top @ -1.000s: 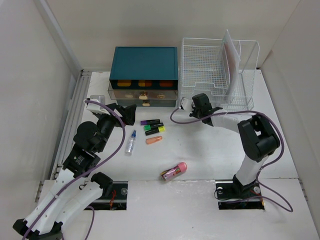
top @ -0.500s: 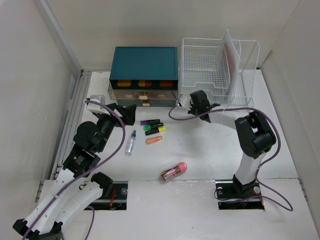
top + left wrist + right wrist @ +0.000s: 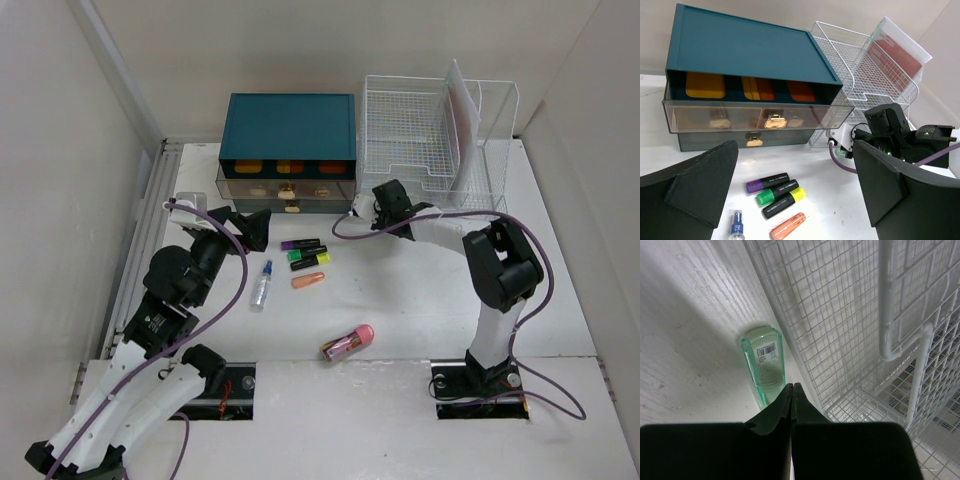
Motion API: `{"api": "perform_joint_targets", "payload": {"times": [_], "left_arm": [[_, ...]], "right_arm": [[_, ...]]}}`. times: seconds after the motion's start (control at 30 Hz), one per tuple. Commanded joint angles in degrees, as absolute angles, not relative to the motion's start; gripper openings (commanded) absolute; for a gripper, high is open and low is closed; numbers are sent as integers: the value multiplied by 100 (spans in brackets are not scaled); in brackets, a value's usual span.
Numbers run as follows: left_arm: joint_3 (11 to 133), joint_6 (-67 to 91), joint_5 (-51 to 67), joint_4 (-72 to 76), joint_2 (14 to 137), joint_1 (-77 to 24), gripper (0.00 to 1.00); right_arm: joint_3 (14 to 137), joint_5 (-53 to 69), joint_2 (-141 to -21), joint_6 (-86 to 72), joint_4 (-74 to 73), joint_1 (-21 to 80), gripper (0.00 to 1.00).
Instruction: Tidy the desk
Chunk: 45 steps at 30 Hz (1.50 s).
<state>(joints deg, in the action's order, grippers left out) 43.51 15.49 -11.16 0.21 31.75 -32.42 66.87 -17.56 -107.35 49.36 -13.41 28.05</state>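
The white desk (image 3: 420,300) holds a purple highlighter (image 3: 299,244), a green one (image 3: 303,254), a yellow one (image 3: 309,262), an orange capped marker (image 3: 308,280), a small spray bottle (image 3: 262,285) and a pink case (image 3: 348,343). My left gripper (image 3: 252,226) is open and empty, hovering over the markers (image 3: 775,192) in front of the teal drawer box (image 3: 747,47). My right gripper (image 3: 364,212) is shut and empty, low on the desk at the wire rack's front left corner. Its tip (image 3: 791,386) is next to a clear green object (image 3: 765,367) lying against the rack.
The teal drawer box (image 3: 288,128) stands at the back, with its clear upper drawer (image 3: 760,116) pulled partly out. The white wire rack (image 3: 440,140) stands to its right and holds a clear folder (image 3: 462,115). Walls enclose the left, back and right sides.
My right gripper has moved left along the rack's front toward the drawer box, still shut. The left arm has barely shifted.
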Motion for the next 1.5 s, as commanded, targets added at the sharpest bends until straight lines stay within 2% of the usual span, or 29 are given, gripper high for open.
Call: {"api": "perform_joint_targets", "payload": {"times": [0.0,1.47], "left_arm": [[4333,1485,-1151,272,3111,-3252,99],[4333,1485,-1151,272,3059,-3252,99]], "right_arm": [[6979,-1740,-10802,4904,-1502,2900,0],[7154,-1450,-10854,5132,-2074,2953,0]]}}
